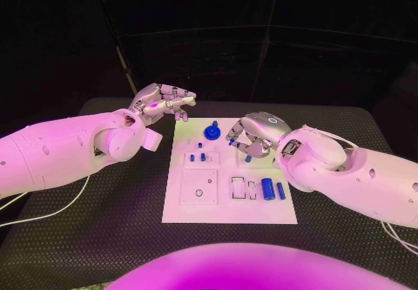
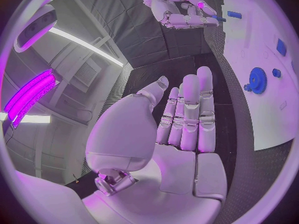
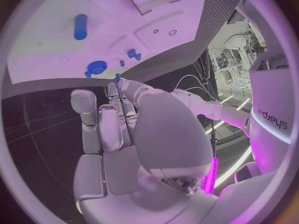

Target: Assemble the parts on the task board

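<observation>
1. On the black worktop (image 1: 104,241) lies the white task board (image 1: 228,208); near its front right lie a blue cylinder (image 1: 268,189) and a slimmer blue pin (image 1: 280,191)
2. The right robot hand (image 1: 252,136) hovers over the board's right side, pinching a small blue part (image 3: 117,76) at its fingertips
3. A blue gear (image 1: 212,131) sits near the far edge
4. The left robot hand (image 1: 163,101) hangs past the far left corner, fingers apart, holding nothing
5. The robot's body reads "sharpa"

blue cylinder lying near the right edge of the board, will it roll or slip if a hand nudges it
The blue cylinder lies on its side on the smooth white task board, so a sideways nudge would probably roll it. It looks rigid and likely light, like plastic. Its smooth round surface may slip between fingertips.
</observation>
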`<action>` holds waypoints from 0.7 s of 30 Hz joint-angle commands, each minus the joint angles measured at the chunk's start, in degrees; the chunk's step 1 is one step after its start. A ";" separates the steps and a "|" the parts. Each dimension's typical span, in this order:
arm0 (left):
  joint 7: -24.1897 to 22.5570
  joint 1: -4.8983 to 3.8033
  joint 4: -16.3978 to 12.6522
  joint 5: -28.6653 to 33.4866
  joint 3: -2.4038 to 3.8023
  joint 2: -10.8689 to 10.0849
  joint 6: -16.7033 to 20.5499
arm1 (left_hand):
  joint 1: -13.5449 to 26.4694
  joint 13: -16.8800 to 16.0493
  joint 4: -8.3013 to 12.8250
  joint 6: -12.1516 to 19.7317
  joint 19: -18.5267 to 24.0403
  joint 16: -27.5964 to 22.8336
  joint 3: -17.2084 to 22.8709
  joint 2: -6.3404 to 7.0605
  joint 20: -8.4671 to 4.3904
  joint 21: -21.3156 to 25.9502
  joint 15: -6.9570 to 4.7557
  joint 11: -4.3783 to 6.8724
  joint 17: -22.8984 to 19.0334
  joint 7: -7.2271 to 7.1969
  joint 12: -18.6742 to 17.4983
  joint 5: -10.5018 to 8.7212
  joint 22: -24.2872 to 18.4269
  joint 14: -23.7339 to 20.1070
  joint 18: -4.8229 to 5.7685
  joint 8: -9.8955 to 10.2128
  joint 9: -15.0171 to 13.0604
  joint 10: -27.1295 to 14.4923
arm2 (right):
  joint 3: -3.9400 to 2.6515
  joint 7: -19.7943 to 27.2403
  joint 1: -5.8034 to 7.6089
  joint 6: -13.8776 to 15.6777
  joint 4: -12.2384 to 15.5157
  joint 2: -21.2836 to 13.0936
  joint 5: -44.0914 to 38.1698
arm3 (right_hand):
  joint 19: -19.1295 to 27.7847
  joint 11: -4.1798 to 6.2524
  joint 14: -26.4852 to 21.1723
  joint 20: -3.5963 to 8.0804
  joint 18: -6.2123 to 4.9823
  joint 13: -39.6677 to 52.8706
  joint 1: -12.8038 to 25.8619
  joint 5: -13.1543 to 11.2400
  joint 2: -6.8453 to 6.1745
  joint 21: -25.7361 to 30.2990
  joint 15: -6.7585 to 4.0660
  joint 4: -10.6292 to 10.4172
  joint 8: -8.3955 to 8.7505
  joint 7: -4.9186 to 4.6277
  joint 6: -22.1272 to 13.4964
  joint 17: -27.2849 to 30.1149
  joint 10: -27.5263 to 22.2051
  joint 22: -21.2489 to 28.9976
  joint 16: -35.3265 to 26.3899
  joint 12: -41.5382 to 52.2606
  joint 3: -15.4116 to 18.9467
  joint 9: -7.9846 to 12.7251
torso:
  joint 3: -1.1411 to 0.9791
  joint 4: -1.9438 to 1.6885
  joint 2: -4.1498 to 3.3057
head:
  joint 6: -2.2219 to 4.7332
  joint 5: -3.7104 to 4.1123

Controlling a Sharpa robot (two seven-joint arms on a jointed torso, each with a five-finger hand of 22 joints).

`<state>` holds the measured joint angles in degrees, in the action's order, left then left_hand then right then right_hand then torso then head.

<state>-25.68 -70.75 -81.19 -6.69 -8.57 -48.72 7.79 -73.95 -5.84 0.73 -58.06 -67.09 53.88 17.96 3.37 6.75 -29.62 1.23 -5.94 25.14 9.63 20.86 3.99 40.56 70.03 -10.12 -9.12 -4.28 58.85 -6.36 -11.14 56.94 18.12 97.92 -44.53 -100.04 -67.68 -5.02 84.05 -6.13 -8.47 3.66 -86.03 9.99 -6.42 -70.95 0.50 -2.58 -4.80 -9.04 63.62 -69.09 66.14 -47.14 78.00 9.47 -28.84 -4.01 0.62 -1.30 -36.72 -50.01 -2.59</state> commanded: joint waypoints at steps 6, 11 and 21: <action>-0.48 -0.22 -0.07 -0.07 0.06 0.42 -0.39 | -0.25 0.02 0.40 0.07 0.01 -0.30 -0.05 -0.23 0.28 0.27 -0.05 0.00 -0.08 0.32 0.31 -0.09 -0.12 -0.38 -0.36 -0.27 0.09 -0.51 | 0.04 2.55 -2.53 -0.53 0.43 2.36 0.44 | -0.43 0.01 2.30 -0.03 0.64 0.09 1.27 -1.32 0.09 -0.54 -0.33 0.24 -0.01 -0.03 0.41 -0.17 0.62 -0.48 0.49 -0.50 -0.43 -0.04 | 0.07 0.10 0.05 | 0.01 -1.52; -0.40 -0.29 -0.04 -0.07 0.06 0.82 -0.39 | -0.25 0.02 0.40 0.07 0.01 -0.30 -0.05 -0.23 0.28 0.27 -0.05 0.00 -0.08 0.32 0.31 -0.09 -0.12 -0.38 -0.36 -0.27 0.09 -0.51 | 0.20 2.56 -4.49 -1.74 -0.58 3.69 -1.02 | -0.45 0.01 2.30 -0.03 0.65 0.10 1.38 -1.50 0.09 -0.59 -0.33 0.31 0.00 -0.02 0.43 -0.18 0.67 -0.55 0.51 -0.54 -0.43 -0.04 | -0.03 0.13 -0.02 | 0.01 -2.28; -0.38 -0.32 0.09 -0.06 0.06 1.48 -0.32 | -0.37 0.02 0.47 0.07 0.00 -0.35 -0.03 -0.28 0.28 0.33 -0.04 0.00 -0.12 0.32 0.34 -0.09 -0.18 -0.39 -0.36 -0.29 0.09 -0.52 | 2.22 2.47 -5.83 -3.02 -2.40 5.44 -2.22 | -0.46 0.02 2.31 -0.05 0.66 0.11 1.68 -1.75 0.12 -0.65 -0.33 0.35 0.00 -0.02 0.50 -0.24 0.75 -0.62 0.58 -0.61 -0.40 -0.05 | -0.10 0.08 0.02 | 0.01 -3.23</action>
<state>-25.64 -70.96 -81.09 -6.70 -8.56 -47.32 7.81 -73.95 -5.83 0.83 -58.06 -67.09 53.88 17.86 3.37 6.75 -29.57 1.23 -5.94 25.07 9.63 20.86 3.99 40.45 70.03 -10.11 -9.12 -4.29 58.86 -4.16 -9.10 51.12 16.35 95.70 -39.20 -101.06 -67.68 -5.02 84.05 -6.13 -8.46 3.72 -84.93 8.45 -6.38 -71.40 0.51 -2.38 -4.75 -9.03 63.62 -69.27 66.55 -47.71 78.22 9.19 -29.02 -4.01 0.55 -1.17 -36.71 -50.01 -5.56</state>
